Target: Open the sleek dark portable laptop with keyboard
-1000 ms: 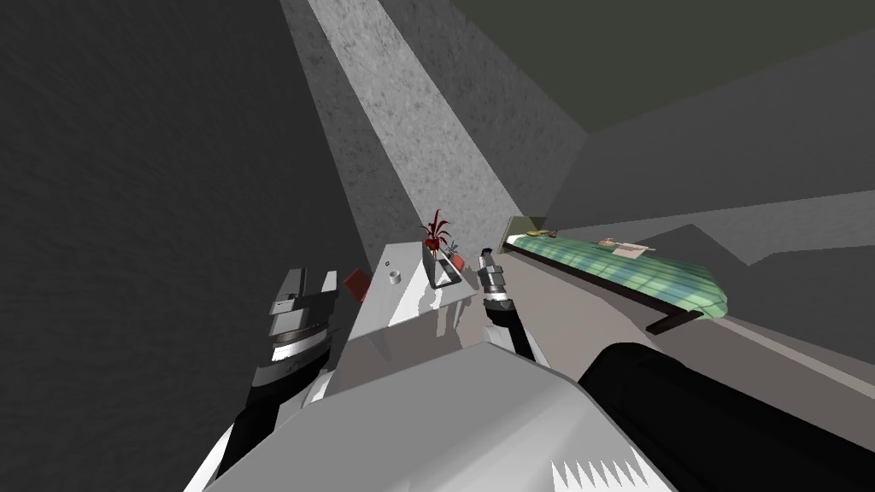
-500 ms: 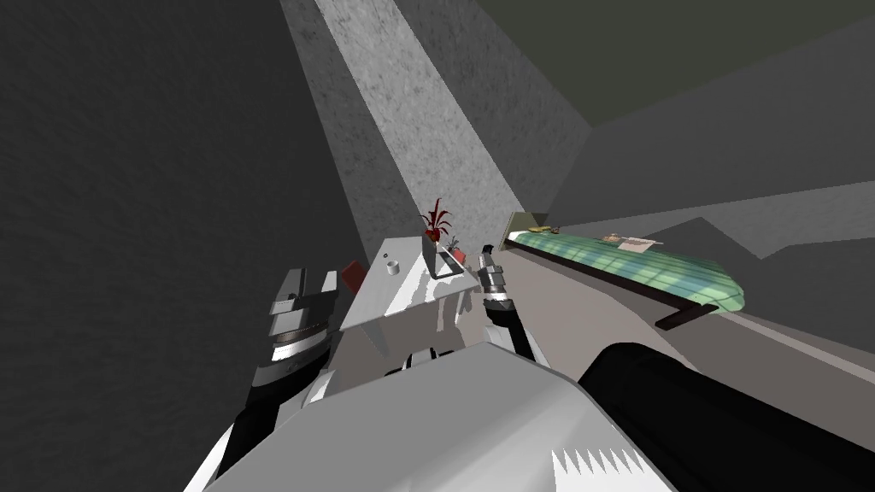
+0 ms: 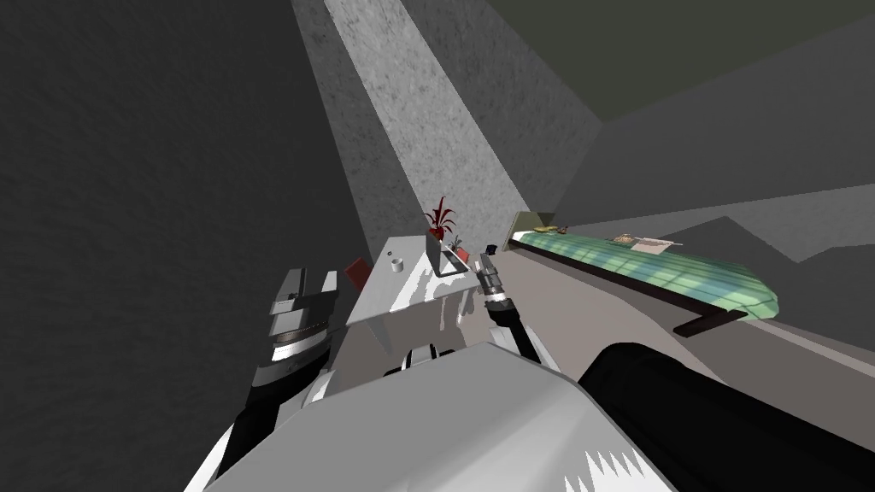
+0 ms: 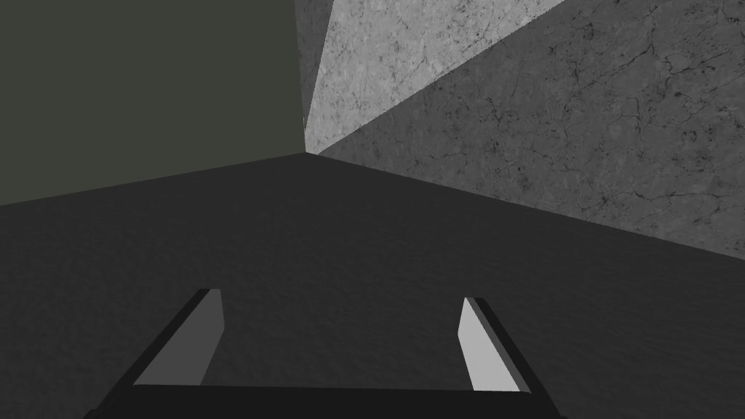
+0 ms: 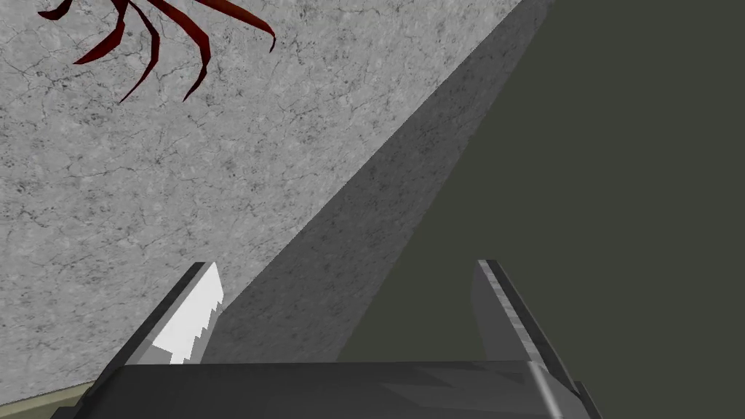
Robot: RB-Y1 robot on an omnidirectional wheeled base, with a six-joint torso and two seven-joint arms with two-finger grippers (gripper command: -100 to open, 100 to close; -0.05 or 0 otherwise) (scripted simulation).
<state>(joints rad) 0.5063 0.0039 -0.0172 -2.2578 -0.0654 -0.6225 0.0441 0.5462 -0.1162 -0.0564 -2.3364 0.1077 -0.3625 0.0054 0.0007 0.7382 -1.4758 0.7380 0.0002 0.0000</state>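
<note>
View swings a bit vs 1 s ago: my own turn, not the things'. Bed (image 3: pixel 658 272) only seems to slide outward. Right claw (image 3: pixel 489 254) reaches slightly further fwd and is still well short of the laptop (image 3: pixel 446 260), off the tabletop's (image 3: pixel 384 299) right edge. Approach still under way, no lid contact yet.

Laptop sits at the tabletop's far right corner, near the red plant (image 3: pixel 439 220), w/ a cup (image 3: pixel 396 264) to its left. Right claw is wide open & empty; its wrist view faces plant leaves & wall, not the laptop. Left claw (image 3: pixel 310 280) is raised left of the tabletop, also wide open & empty.

Hard to make out: laptop is tiny, lid maybe part-raised already, can't confirm. Gap btwn right claw & lid unclear.
</note>
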